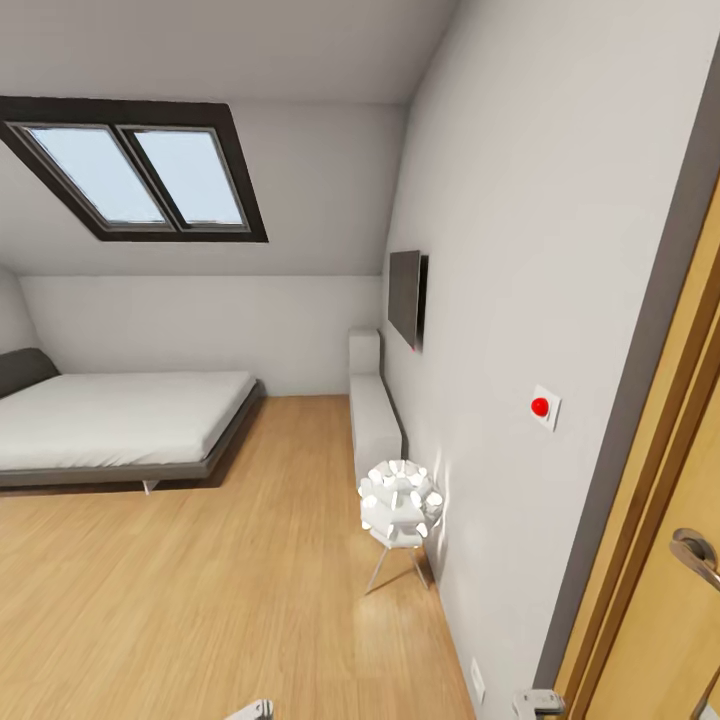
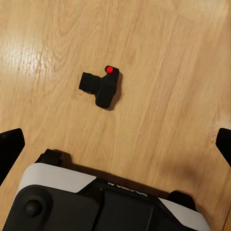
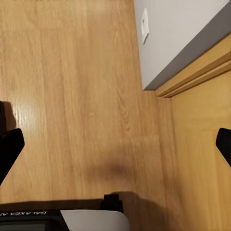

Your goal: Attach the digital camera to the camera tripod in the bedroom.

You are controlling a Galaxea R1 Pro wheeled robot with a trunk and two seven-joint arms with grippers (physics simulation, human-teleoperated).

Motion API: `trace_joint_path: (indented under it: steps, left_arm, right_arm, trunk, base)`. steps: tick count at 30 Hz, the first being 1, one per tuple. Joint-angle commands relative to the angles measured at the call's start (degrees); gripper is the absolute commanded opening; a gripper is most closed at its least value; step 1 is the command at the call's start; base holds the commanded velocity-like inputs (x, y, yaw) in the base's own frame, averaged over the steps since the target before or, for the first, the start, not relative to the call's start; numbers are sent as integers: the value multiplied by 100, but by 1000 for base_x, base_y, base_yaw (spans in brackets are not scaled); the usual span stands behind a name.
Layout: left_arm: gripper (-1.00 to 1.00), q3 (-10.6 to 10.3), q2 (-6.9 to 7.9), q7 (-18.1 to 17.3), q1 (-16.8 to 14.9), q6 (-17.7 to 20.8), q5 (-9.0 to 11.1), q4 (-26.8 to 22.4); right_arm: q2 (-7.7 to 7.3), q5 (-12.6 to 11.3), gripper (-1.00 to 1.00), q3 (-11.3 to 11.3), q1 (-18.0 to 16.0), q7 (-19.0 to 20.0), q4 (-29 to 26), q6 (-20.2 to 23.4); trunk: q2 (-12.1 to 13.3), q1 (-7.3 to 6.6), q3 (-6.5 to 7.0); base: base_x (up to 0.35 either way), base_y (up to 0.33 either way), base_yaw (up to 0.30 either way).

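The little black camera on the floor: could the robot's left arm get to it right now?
Probably yes. The digital camera lies alone on bare wood floor ahead of the open left gripper, nothing between them.

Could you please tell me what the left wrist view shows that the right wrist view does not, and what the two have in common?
Left wrist view: the digital camera lying on the floor, red button visible, ahead of the open left tool's fingers and untouched. Right wrist view: a grey wall with a white outlet and a wooden door frame; the right tool is open and empty. Both share the light wood plank floor.
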Motion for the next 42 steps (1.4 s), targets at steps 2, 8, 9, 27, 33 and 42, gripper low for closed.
trace_joint_path:
  steps: [2, 8, 9, 27, 33, 42]
  left_arm:
    - [100, -19, 2, 53, -2, 20, 55, -12]
    - [100, -21, -13, 65, -2, 14, 56, -20]
    - [100, -20, -17, 67, -2, 14, 56, -21]
    - [100, -129, 13, -903, -2, 71, 69, -15]
    - [100, -100, 42, -1512, -2, 46, 56, 30]
    - [100, -88, 44, -1159, -2, 29, 65, 26]
  right_arm:
    - [-8, -58, 100, 22, -3, -15, -10, 21]
    - [-3, -58, 100, 9, -3, -15, -10, 17]
    - [-2, -58, 100, 8, -3, -15, -10, 16]
    - [-42, -40, 100, 29, -3, 1558, -5, -31]
    - [-87, -27, 100, 38, -3, 2031, -4, -99]
    - [-97, -24, 100, 29, -3, 2100, -40, -116]
  trunk:
    - [-91, 47, -47]
    - [-331, 178, -155]
    - [-372, 200, -173]
    - [-1094, 596, -496]
    - [-1334, 727, -604]
    - [-1695, 925, -765]
  base:
    - [0, 0, 0]
    - [0, 0, 0]
    - [0, 0, 0]
    - [0, 0, 0]
    - [0, 0, 0]
    - [0, 0, 0]
